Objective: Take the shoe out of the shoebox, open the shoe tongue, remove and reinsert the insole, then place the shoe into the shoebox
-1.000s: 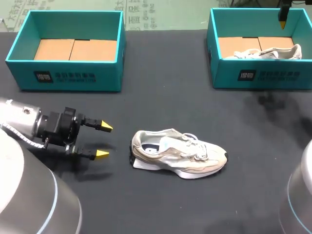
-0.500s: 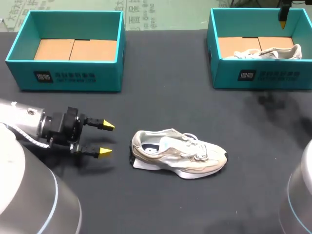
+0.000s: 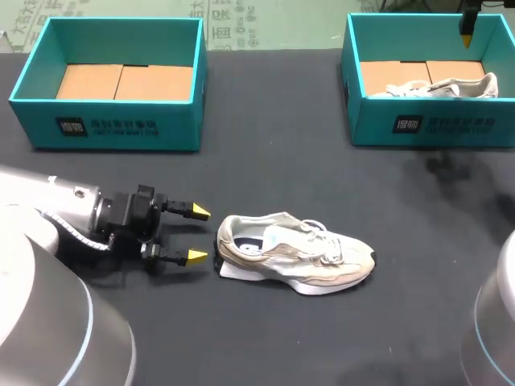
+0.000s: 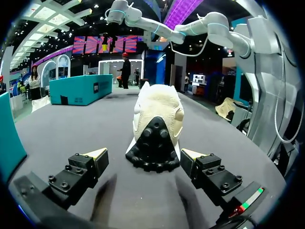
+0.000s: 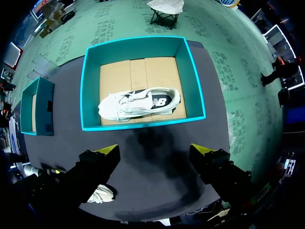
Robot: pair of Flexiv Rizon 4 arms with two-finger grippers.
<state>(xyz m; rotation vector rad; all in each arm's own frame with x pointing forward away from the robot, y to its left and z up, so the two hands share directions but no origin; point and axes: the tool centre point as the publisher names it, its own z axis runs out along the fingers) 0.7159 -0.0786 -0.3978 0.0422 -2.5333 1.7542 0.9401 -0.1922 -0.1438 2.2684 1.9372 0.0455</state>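
- Dark table [image 3: 265, 338]; shoe [image 3: 294, 251] at lower middle.
- Likely light, with a soft upper; the stiffer heel is the hold.
- Left gripper [image 3: 198, 235] gapes at the heel; right gripper [image 5: 155, 150] spread, empty.

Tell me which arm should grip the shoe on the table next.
Left. The left gripper is open, low over the table, just short of the heel of the shoe. The right gripper hangs high above the shoebox that holds the other shoe, well away.
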